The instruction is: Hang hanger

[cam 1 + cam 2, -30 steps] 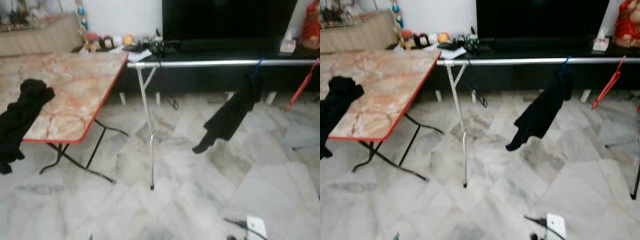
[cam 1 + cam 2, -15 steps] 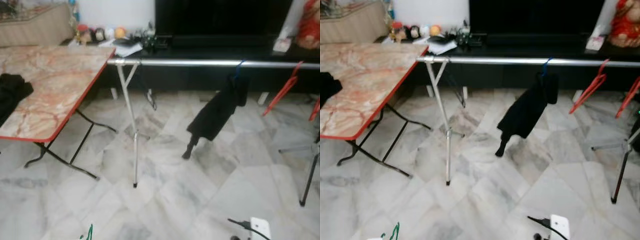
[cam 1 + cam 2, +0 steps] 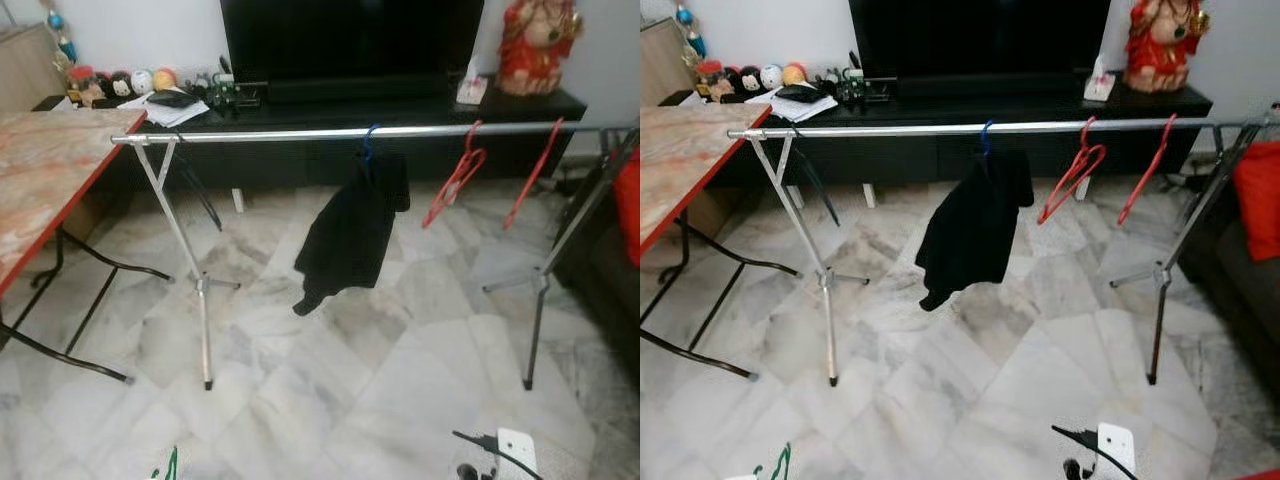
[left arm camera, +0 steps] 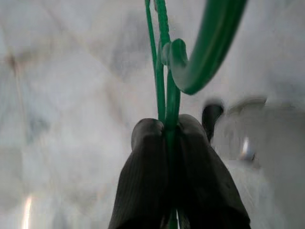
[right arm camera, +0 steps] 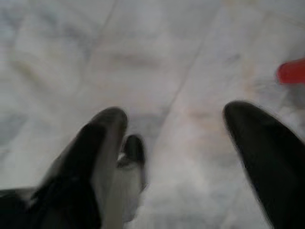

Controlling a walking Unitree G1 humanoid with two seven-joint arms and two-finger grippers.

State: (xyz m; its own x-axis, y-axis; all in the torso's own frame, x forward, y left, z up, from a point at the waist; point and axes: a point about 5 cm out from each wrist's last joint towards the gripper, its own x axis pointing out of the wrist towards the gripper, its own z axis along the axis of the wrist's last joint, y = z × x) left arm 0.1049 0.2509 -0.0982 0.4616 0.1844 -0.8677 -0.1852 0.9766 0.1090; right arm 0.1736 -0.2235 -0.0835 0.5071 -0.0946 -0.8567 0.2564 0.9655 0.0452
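Note:
A silver clothes rail on two folding stands crosses the room ahead of me. A black garment hangs from it on a blue hanger. Two red hangers hang further right. My left gripper is shut on a green hanger, pinching its thin wires just below the hook. A tip of that green hanger peeks in at the bottom left of the head views. My right gripper is open over the marble floor, with nothing between its fingers.
A marble-topped folding table stands at the left. A black TV cabinet with a TV, toys and a red figure runs behind the rail. A red cushion on a sofa is at the right. A white part of my right arm shows at the bottom right.
The camera has swung right: the table slid out left and the whole rail with its right stand and red hangers came into view. The green hanger tip still shows at the bottom left.

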